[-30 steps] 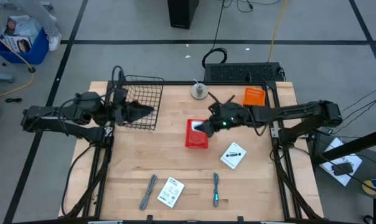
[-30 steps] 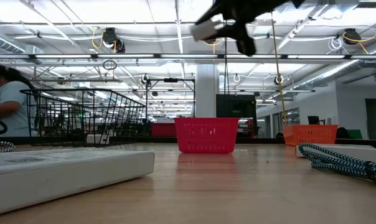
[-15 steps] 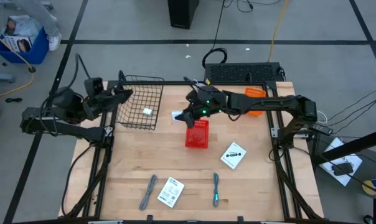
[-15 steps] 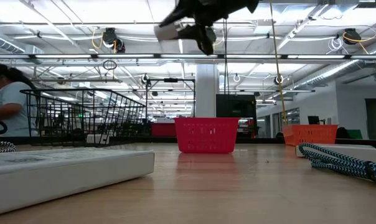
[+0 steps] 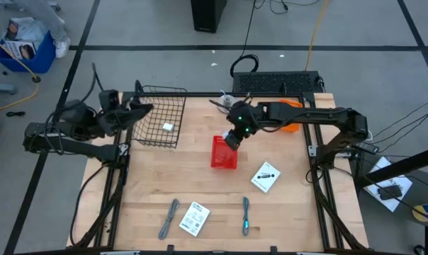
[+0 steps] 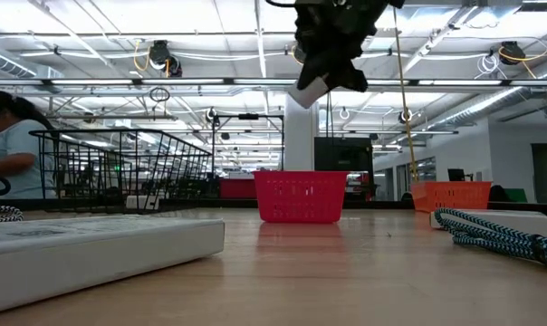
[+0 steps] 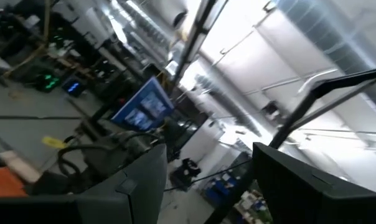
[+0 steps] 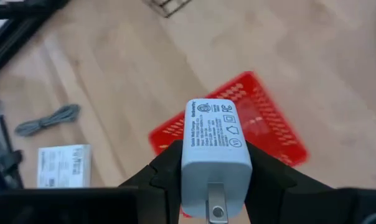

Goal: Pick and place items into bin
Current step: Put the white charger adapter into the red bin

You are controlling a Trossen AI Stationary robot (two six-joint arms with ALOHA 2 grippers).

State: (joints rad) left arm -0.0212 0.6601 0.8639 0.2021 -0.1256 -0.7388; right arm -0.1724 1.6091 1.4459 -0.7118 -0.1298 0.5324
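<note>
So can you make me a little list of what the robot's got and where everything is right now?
right gripper: shut on a small white charger block, held in the air above the red plastic basket
left gripper: open, holding nothing, at the left side of the black wire basket
in the wire basket: one small white block
front of the wooden table: two grey and teal bundled cables, with a flat white packet between them
right of the red basket: another flat white packet
</note>
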